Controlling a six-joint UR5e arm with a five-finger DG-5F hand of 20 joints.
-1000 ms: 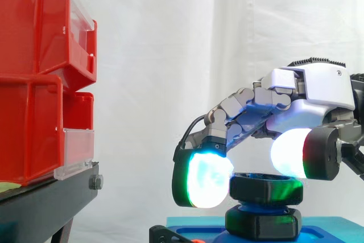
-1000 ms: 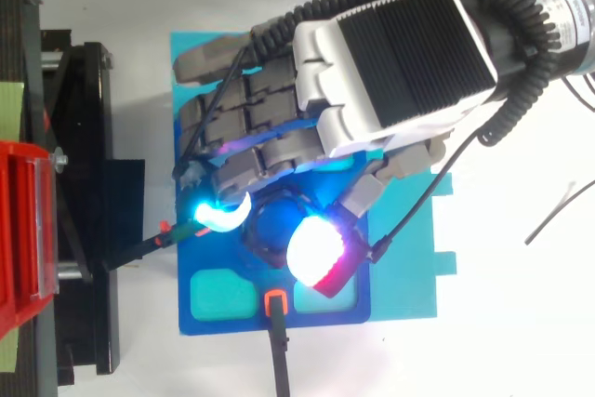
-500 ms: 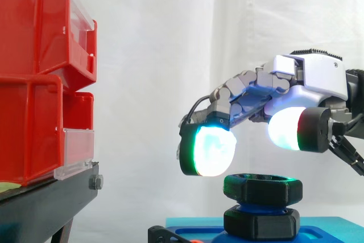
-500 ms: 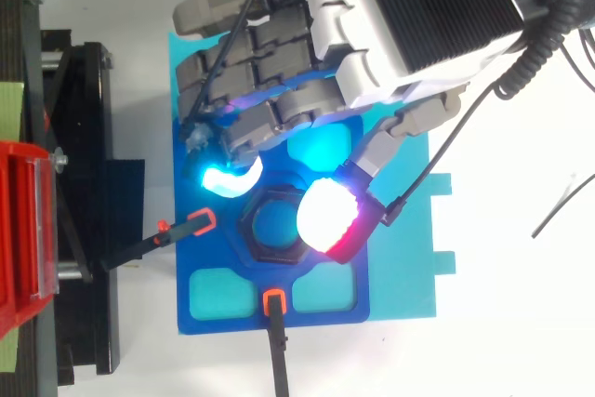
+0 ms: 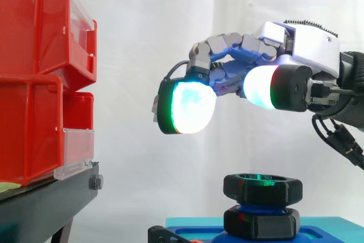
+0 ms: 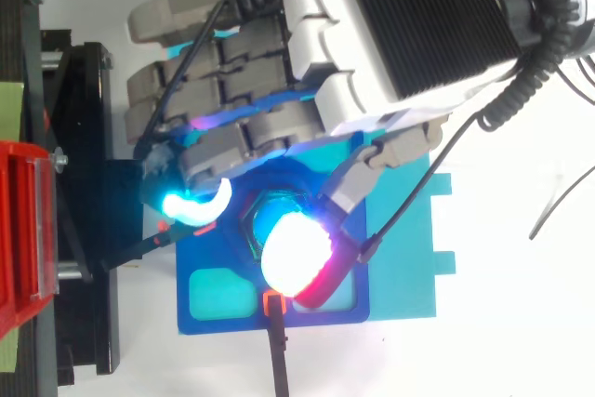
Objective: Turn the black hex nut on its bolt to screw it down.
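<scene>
White curtain (image 5: 170,27) behind, and the hand (image 5: 310,41) hangs well above the black nut (image 5: 262,189) at the blue plate's (image 6: 223,326) middle, fingers (image 5: 186,106) loosely bent, released, gripping nothing.

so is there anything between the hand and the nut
No. In the side view the hand hangs above the nut, with just white curtain behind the bare gap.

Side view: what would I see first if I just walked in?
Most likely the robot hand hovering at the upper right, with its fat fingertips glowing white and green. Right below it sits the black nut, with nothing touching it, above a blue base. On the left, bright red bins are stacked on a black stand.
</scene>
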